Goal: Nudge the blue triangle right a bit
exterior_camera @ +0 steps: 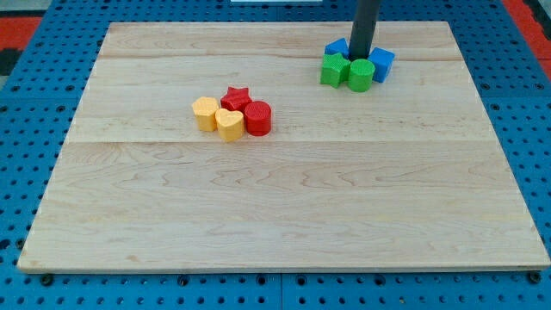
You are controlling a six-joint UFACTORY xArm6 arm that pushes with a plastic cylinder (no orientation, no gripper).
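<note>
Two blue blocks flank my tip (361,58) near the surface's (284,215) top right: the blue triangle (337,47) peeks out at the rod's left, touching it, and a blue cube (380,64) sits at its right. No fingers exist on this rod. I judge the nudge barely begun, the tip already against the triangle. A green block (334,70) and green cylinder (361,75) crowd below; the cube blocks the rightward path. Yellow and red blocks lie clustered together, well away from my tip.

One cam, high front view, angled down over whole wooden board (284,215).
</note>
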